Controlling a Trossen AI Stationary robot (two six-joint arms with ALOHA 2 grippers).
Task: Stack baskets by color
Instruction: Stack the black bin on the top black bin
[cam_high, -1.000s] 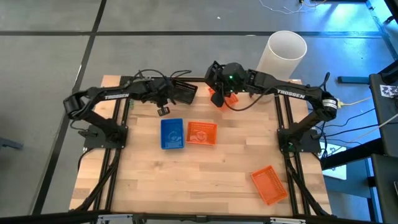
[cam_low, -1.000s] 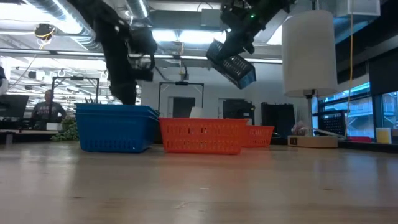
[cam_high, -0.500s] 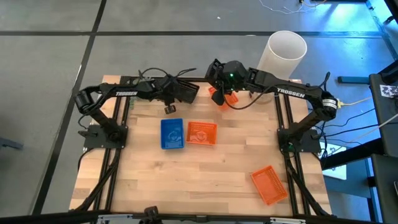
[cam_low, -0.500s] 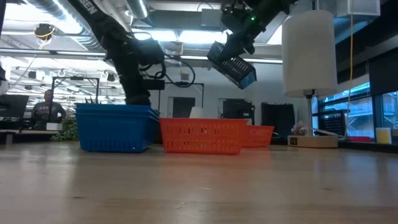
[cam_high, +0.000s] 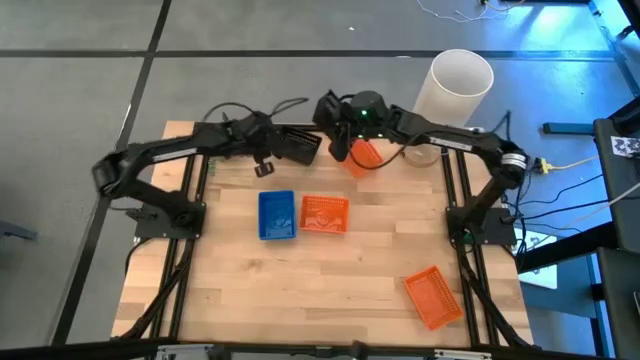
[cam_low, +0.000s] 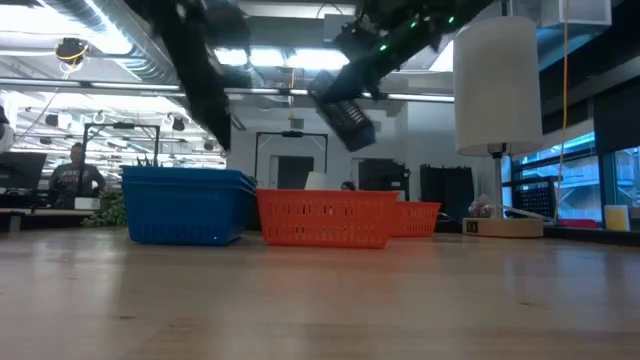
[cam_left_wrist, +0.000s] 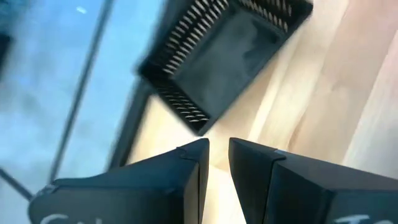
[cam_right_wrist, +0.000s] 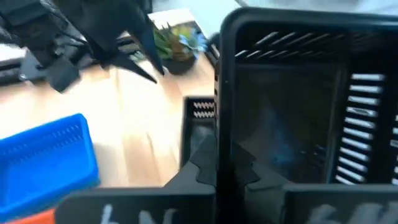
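Black basket aloft, its rim clenched in right end effector, above table's rear edge.

Table top: pale wood planks, butcher-block look, smooth, slight sheen in low view. Blue basket: plastic, mesh sides, mildly glossy. Orange basket beside it: same slotted plastic; another orange basket near table corner, same finish. Black basket on table: dark plastic, slotted walls, smooth floor with dull shine. Black basket in right gripper: same plastic, slatted sides. White cylinder: smooth, matt. Arms: dark matt casing. Floor: grey, smooth.
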